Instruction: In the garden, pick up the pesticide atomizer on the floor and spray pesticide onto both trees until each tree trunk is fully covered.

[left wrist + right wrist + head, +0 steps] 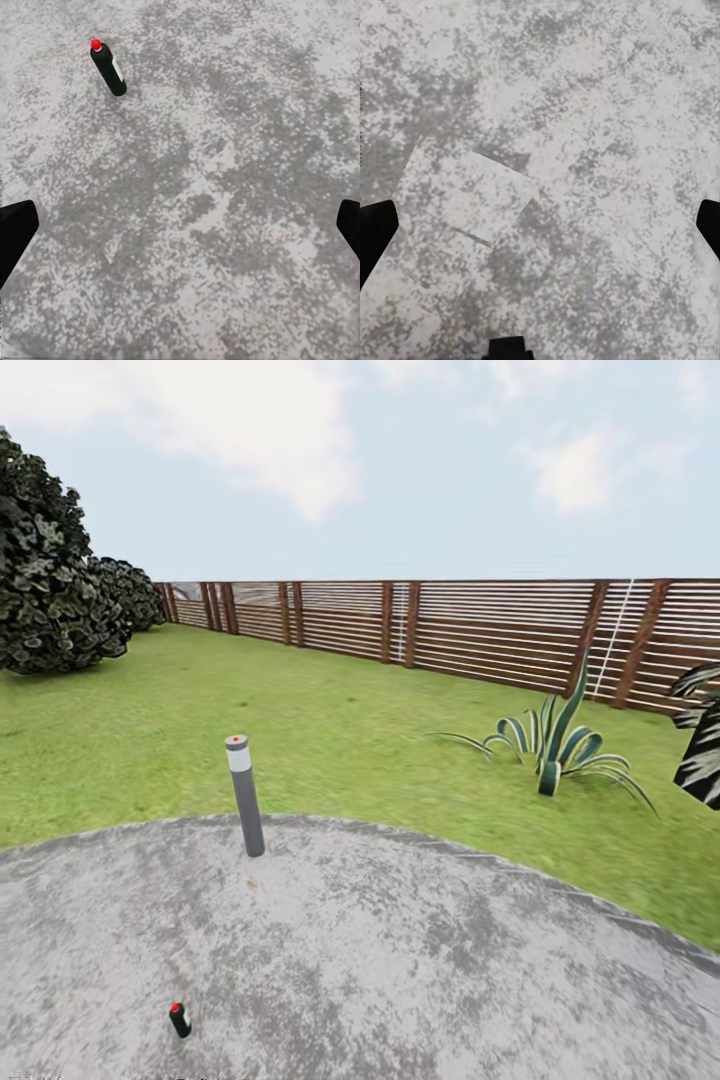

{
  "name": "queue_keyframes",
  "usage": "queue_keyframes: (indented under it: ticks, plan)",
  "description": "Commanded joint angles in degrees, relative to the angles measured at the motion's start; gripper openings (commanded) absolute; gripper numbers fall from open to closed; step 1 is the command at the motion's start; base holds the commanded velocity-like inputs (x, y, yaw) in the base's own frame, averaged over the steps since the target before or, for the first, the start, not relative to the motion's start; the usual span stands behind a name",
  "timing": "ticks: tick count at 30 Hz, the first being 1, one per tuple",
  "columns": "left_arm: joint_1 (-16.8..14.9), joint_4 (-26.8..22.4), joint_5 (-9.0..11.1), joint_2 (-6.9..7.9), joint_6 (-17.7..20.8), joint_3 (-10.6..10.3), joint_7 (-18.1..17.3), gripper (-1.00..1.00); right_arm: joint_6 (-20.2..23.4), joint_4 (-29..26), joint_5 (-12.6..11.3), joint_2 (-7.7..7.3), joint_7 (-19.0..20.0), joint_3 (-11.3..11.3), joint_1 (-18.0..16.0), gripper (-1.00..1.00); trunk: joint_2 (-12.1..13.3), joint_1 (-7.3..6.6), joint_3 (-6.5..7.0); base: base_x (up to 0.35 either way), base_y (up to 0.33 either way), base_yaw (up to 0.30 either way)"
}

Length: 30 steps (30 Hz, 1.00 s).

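one small pesticide atomizer (179, 1020) stands on the floor (400, 960) at seven o'clock. both hands, left hand (180, 225) and right hand (540, 225), are spread wide. roll closer, lower the left hand slowly.

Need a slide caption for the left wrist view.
Open left gripper above grey patio floor, dark atomizer ahead, ungrasped.

The floor (400, 960) is mottled grey and off-white stone, and on it the pesticide atomizer (179, 1020) is dark, near black, with a red spot on top and a thin white strip down its side in the left wrist view (109, 69). The lawn (330, 730) is green, the slatted fence (450, 630) reddish brown, and the lamp post (245, 796) grey with a white band and red top. The spiky plant (555, 745) has dark green leaves with pale stripes, the bushes (50, 580) are dark green flecked with grey, and the claw fingers (13, 232) are black.
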Motion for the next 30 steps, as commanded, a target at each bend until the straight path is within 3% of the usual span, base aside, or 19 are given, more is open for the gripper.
queue_keyframes:
  ticks: [1, 7, 16, 25, 30]
  plan:
    - [0.0, 0.0, 0.4, -0.03, -0.3, 0.2, -0.2, 1.00, -0.2, 0.0, 0.0, 0.00, -0.1, 0.0, 0.0, 1.00, 0.0, 0.01, -0.13, 0.095, -0.078, 0.241]
    - [0.0, 0.0, 0.4, 0.00, -0.3, 0.2, -0.2, 1.00, -0.2, 0.1, 0.1, 0.07, -0.1, 0.0, 0.0, 1.00, 0.0, 0.01, -0.50, 0.032, 0.146, 0.201]
    - [0.0, 0.0, 0.5, 0.07, -0.2, 0.3, -0.2, 1.00, -0.2, 0.4, 0.0, 0.20, 0.0, 0.0, 0.0, 1.00, 0.0, 0.01, -0.65, 0.004, 0.315, 0.065]
    - [0.0, 0.0, 0.5, 0.06, -0.2, 0.4, -0.2, 1.00, -0.2, 0.9, 0.1, 0.47, 0.0, 0.1, 0.0, 1.00, 0.0, 0.01, -0.99, 0.000, 0.335, 0.255]
    - [0.0, 0.0, 0.5, 0.02, -0.2, 0.3, -0.2, 1.00, -0.2, 0.9, 0.1, 0.54, 0.0, 0.1, 0.0, 1.00, 0.0, 0.01, -1.20, 0.000, 0.112, 0.277]
